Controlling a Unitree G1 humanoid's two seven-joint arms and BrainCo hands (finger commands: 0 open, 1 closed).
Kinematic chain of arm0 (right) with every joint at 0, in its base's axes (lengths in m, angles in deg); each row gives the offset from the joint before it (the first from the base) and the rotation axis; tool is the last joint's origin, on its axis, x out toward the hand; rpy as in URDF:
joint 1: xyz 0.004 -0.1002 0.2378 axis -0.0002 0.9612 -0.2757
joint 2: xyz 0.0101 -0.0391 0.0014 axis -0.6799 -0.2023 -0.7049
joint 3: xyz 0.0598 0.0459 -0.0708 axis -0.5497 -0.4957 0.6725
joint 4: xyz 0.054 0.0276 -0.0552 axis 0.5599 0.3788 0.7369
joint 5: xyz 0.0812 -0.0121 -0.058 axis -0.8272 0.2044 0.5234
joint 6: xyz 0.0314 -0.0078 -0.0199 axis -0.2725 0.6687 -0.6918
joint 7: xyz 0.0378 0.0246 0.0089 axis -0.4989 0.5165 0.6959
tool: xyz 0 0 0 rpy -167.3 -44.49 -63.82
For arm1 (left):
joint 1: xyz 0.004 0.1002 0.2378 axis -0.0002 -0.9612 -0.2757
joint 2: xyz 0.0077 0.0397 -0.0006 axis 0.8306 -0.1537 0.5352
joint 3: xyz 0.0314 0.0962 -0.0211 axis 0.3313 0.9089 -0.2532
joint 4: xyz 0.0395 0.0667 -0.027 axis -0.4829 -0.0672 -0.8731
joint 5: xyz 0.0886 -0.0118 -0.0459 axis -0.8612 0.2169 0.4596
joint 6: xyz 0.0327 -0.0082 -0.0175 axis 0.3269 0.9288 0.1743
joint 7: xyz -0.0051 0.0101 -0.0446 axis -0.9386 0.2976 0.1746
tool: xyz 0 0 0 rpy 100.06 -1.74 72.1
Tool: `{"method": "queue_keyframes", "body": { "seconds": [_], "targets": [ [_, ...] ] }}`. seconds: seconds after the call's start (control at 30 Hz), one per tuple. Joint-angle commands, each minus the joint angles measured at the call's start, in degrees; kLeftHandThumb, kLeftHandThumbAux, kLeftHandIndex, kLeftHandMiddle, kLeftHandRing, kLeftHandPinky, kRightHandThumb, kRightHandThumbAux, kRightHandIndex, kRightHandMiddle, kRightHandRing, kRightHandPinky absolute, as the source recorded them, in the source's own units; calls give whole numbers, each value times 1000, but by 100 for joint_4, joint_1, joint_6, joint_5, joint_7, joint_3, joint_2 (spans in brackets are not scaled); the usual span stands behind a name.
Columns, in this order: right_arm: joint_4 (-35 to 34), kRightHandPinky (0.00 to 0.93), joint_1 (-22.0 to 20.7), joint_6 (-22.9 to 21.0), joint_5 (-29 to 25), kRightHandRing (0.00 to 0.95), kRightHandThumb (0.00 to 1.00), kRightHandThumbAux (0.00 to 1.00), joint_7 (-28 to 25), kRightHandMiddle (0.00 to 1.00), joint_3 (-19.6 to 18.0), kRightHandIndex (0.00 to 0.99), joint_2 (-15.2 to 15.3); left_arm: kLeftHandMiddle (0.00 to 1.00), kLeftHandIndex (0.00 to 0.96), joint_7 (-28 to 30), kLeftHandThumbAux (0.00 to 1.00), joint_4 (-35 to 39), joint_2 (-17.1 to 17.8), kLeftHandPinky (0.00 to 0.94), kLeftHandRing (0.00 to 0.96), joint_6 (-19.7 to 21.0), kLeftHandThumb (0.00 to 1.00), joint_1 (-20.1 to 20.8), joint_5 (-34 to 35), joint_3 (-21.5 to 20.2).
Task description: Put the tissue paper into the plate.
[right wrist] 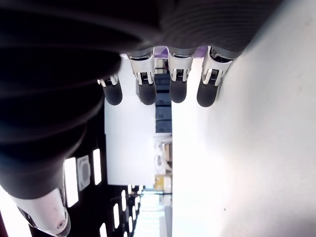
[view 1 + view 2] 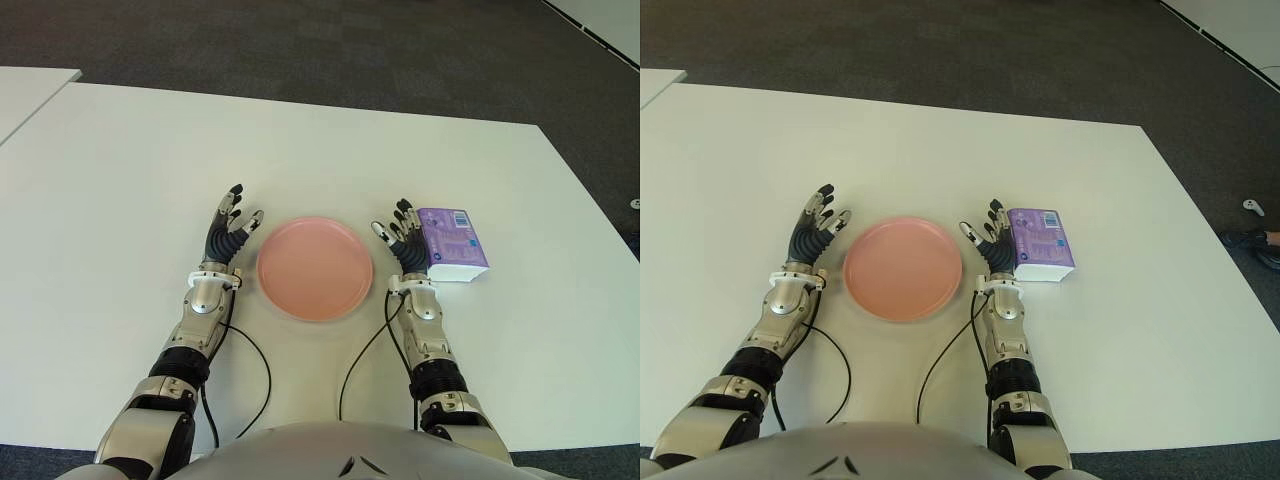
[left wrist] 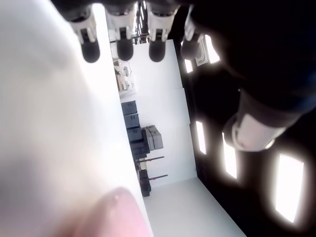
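A pink round plate [image 2: 314, 267] lies on the white table [image 2: 130, 180] between my two hands. The tissue paper is a purple and white pack [image 2: 451, 243] lying flat just right of the plate. My right hand [image 2: 400, 235] is open, its fingers stretched forward, right beside the pack's left edge; whether they touch is unclear. In the right wrist view a sliver of purple shows behind the fingers [image 1: 177, 89]. My left hand [image 2: 231, 225] is open too, on the plate's left side, holding nothing.
The table's far edge [image 2: 300, 100] meets dark carpet. A second white table corner [image 2: 30, 85] shows at the far left. Black cables [image 2: 262, 375] run from both wrists across the table toward my body.
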Motion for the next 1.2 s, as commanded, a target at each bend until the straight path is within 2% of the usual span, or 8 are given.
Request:
{"method": "queue_keyframes", "body": {
  "seconds": [0.03, 1.2],
  "targets": [
    [241, 89, 300, -434, 5, 52, 132, 705, 1, 56, 23, 46, -48, 0, 0, 151, 567, -67, -27, 0, 0, 255, 0, -189, 48, -15],
    [410, 90, 210, -410, -45, 50, 126, 713, -83, 53, -49, 49, 24, 0, 0, 117, 561, 40, -157, 0, 0, 461, 0, -152, 96, -18]
  ]
}}
